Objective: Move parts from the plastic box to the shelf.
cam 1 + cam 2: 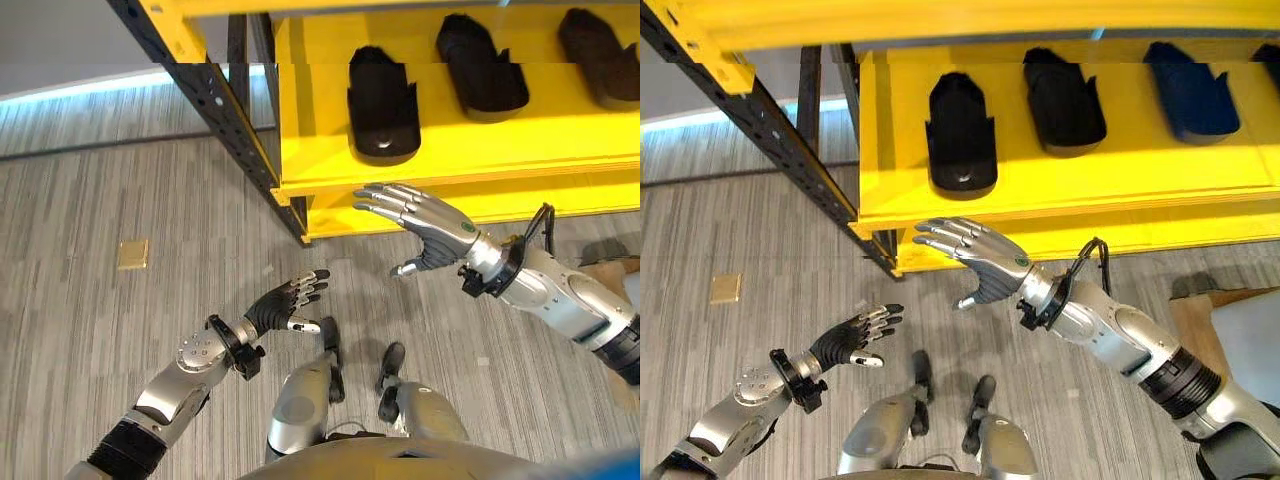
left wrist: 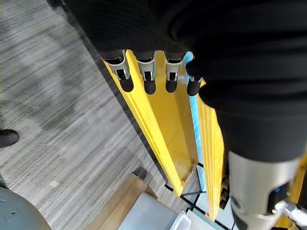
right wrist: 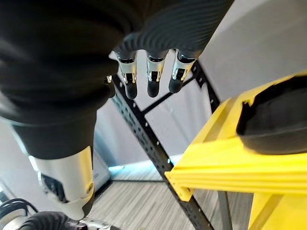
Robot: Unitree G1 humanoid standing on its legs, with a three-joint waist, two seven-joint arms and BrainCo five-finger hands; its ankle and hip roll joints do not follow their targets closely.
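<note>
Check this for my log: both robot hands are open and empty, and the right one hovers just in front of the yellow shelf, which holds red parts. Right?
One error: the parts on the yellow shelf are black or blue, not red, as the right eye view shows. The rest holds: the left robot hand and right robot hand are open and empty, the right just in front of the shelf.

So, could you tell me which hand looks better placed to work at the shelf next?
Probably the right hand: it hangs open and empty beside the yellow shelf's front edge, in front of the black parts. The left hand is lower, over the floor.
</note>
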